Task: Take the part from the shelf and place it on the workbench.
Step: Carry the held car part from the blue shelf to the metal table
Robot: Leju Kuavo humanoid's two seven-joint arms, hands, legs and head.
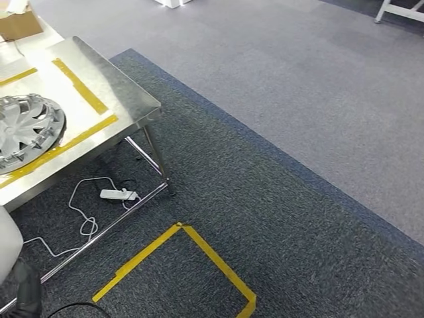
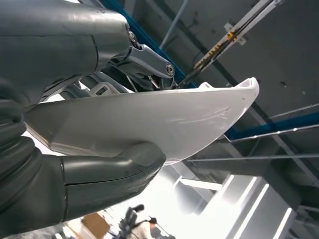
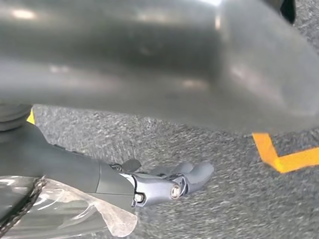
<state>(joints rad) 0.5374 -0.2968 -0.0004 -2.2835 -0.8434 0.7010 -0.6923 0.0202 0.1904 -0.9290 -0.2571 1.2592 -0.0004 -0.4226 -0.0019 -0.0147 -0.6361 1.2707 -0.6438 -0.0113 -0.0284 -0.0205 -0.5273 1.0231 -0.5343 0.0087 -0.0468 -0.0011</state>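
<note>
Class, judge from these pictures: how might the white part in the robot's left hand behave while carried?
The white part looks stiff, keeping its curve past the left hand. Its glossy surface may be slippery. Thin edges suggest it is fairly light.

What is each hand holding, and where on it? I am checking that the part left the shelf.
The left hand grips a white curved part across its body, thumb against one face. The right hand holds nothing.

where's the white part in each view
head view: white part, probably the rounded white edge at the lower left border.
left wrist view: white part across the middle, held by the left hand between thumb and fingers.
right wrist view: cannot tell; a blurred grey shape crosses the top.
shared landmark: yellow tape on the carpet, head and right wrist views.
</note>
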